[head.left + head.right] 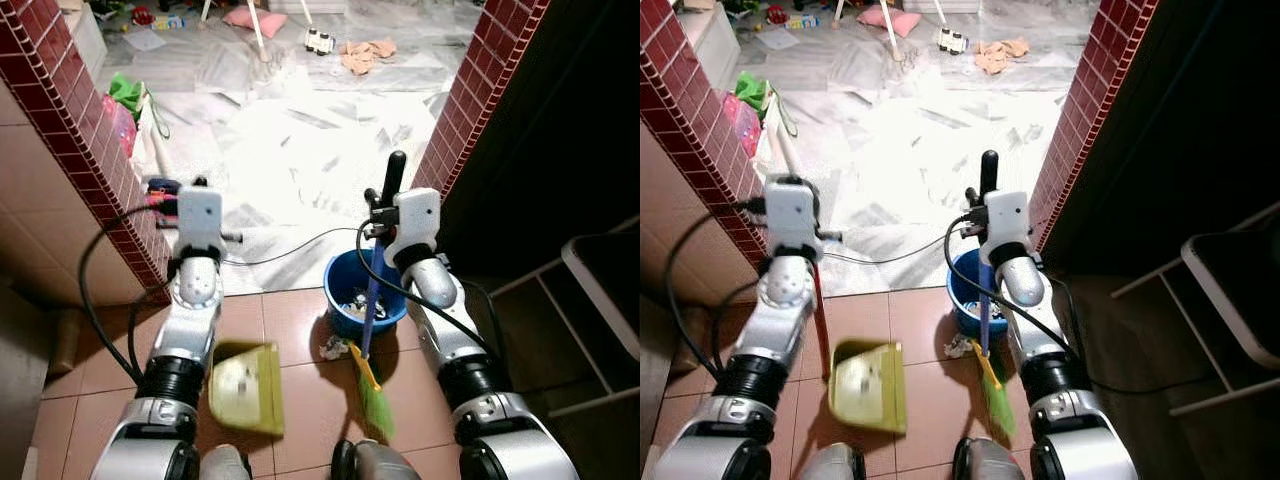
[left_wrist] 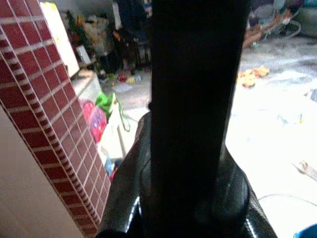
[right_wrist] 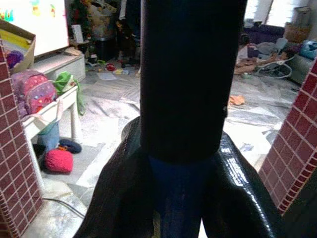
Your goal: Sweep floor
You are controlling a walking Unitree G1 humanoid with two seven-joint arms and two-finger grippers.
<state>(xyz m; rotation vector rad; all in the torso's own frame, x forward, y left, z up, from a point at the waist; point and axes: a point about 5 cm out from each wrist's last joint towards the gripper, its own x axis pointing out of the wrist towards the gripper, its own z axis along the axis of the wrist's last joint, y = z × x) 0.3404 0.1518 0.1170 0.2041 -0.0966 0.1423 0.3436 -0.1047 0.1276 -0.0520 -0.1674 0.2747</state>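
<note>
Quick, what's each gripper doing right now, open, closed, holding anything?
Left gripper: closed on the red handle of the yellow-green plastic dustpan.
Right gripper: closed on the blue, black-tipped handle of the green-bristled broom.

Both silver arms reach forward and down, wrists level at mid-frame. Left gripper (image 2: 193,198): fingers (image 2: 124,198) closed around a dark vertical handle (image 2: 198,89). Right gripper (image 3: 190,198): fingers (image 3: 114,198) clamped on a black-capped blue handle (image 3: 190,74), held upright
</note>
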